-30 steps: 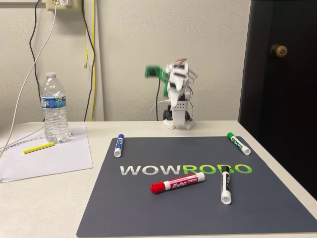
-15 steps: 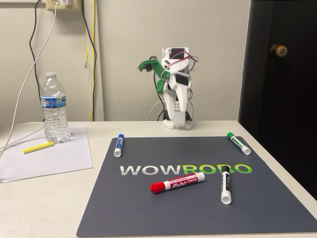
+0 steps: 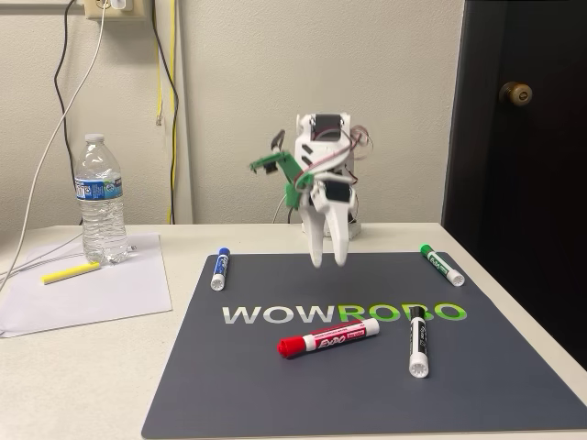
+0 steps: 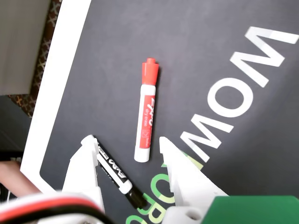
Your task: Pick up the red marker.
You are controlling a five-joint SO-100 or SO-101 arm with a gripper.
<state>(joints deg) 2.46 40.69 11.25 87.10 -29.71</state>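
We found the red marker (image 3: 328,336) lying flat on the dark grey mat (image 3: 266,385), just in front of the printed WOWROBO lettering (image 3: 344,313) in the fixed view, its red cap toward the left of that view and its white barrel end toward the right. Nothing was touching it.

The gripper (image 3: 328,261) hung above the rear part of the mat in the fixed view, its white fingers (image 3: 317,247) pointing down and clear of the surface. In the wrist view the gripper (image 4: 124,144) stood with its two white fingers (image 4: 180,168) spread apart, holding nothing. We saw the red marker (image 4: 145,116) in that view lying between and beyond the fingertips, cap away from the camera.

We noted a black-capped marker (image 3: 417,341) just to the right of the red marker in the fixed view, apart from it; in the wrist view the same black-capped marker (image 4: 117,173) lay beside one fingertip. A blue-capped marker (image 3: 220,268) lay near the rear left corner of the mat and a green-capped marker (image 3: 441,264) near the rear right corner.

Off the mat to the left, we recorded a water bottle (image 3: 101,200) standing upright and a yellow highlighter (image 3: 71,272) lying on a sheet of white paper (image 3: 92,298).
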